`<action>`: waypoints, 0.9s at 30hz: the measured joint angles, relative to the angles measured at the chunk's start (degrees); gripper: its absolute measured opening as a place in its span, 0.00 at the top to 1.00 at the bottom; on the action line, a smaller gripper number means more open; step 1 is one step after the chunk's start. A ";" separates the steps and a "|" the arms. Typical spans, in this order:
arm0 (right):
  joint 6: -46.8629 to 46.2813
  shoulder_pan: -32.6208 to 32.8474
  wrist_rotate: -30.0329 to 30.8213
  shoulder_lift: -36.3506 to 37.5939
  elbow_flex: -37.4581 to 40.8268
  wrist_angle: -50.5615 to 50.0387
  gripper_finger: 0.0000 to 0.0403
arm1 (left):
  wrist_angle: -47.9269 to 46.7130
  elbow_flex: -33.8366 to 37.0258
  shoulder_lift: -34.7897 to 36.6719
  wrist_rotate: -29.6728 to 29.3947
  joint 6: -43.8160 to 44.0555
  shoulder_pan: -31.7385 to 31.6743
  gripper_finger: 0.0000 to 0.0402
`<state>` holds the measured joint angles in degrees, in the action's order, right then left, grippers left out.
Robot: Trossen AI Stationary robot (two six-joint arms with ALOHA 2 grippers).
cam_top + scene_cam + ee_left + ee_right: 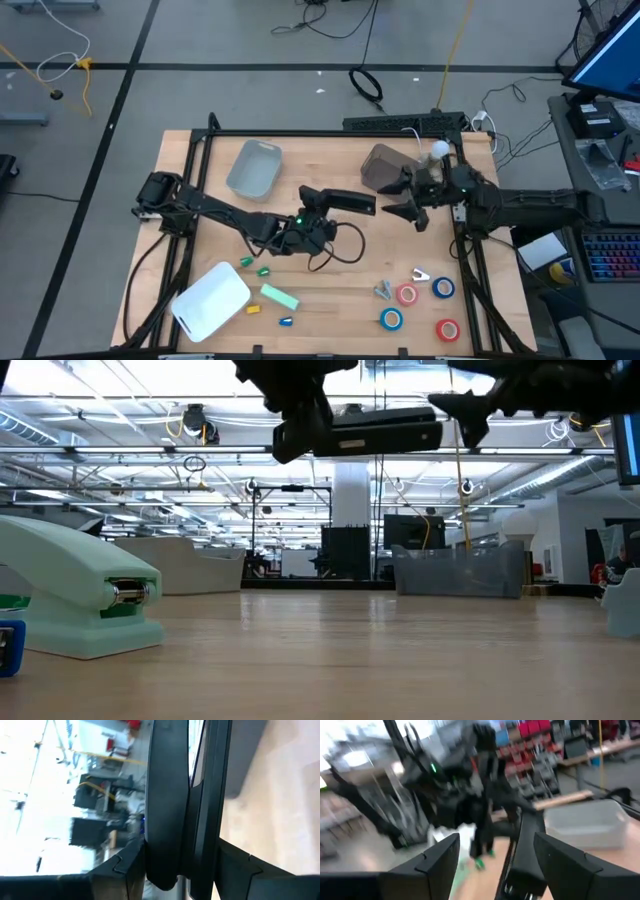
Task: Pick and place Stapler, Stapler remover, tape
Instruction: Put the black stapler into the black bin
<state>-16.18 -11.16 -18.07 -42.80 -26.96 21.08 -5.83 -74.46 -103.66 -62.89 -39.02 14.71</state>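
A black stapler [340,200] hangs high over the table's middle, with my left gripper [312,208] shut on its left end. My right gripper [408,205] stands open just off the stapler's free right end [525,845], with a small gap between them in the high view. The tape is at the near right: two red rolls [407,294] [447,329] and two blue rolls [443,288] [391,319] lying flat. Two metal staple removers [385,290] [420,273] lie beside them. A mint-green stapler [80,600] rests on the table at the near left. My left gripper pinches the black stapler near its left end [170,865] between its two fingers [125,870]. The fingers come about level from the table's left and lie along the stapler. The stapler juts out toward the right gripper, roughly level [360,432], lifted well clear of the table.
A light grey bin [255,168] stands at the far middle-left and a darker bin [385,165] at the far right. A white box [210,300] sits at the near left, with small green, yellow and blue pieces [264,270] near it. A black cable loops under the left gripper.
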 joint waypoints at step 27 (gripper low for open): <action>10.49 -0.64 2.84 -28.80 -42.96 -55.15 0.45 | 0.40 0.00 -0.02 -5.54 -10.29 0.04 0.55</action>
<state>-5.69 -11.80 -15.22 -71.60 -69.92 -34.08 -5.43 -74.46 -103.68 -68.43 -49.31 14.75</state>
